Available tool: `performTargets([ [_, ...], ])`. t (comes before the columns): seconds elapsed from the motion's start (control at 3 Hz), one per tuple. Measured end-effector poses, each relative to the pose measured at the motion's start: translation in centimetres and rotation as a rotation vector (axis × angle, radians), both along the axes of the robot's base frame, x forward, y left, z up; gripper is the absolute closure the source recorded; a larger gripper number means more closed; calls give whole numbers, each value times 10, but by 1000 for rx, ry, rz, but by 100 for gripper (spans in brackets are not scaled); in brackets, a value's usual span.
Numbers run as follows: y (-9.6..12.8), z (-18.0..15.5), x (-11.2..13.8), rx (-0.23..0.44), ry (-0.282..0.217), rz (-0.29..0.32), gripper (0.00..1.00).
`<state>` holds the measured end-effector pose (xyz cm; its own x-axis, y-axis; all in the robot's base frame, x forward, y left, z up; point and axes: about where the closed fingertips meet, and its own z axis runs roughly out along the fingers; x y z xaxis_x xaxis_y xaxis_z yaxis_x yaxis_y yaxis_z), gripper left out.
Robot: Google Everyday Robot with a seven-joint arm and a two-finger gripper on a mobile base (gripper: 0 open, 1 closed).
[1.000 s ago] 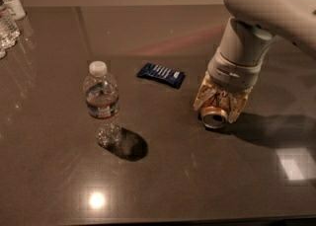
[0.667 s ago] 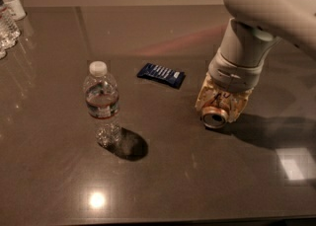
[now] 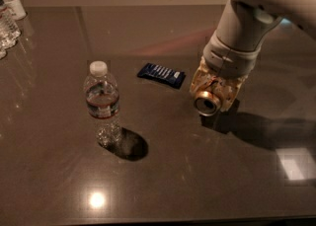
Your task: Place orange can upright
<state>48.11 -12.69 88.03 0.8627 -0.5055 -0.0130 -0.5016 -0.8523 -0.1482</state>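
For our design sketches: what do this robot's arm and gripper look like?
The arm is off-white, with rounded shells and a thick cylindrical wrist ringed by a grey seam. The gripper, at the orange can right of centre, has pale cream jaws.

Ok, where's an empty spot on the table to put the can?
Bare table runs along the front, between the water bottle and the pincer holding the orange can. The wrapper lies near the pincer. Bottles crowd the far-left corner.

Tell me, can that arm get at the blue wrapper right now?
Likely not yet: the blue wrapper lies close to the left of the gripper, nothing between them, but its fingers are shut on the orange can.
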Motion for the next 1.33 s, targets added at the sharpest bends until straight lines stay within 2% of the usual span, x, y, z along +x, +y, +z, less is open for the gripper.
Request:
performTargets([
  [0.33,15,30,12,93,7,-177,100],
  [0.67,21,57,15,217,39,-370,100],
  [1.0,23,75,8,381,123,-564,100],
  [1.33,20,90,2,565,230,-691,100],
])
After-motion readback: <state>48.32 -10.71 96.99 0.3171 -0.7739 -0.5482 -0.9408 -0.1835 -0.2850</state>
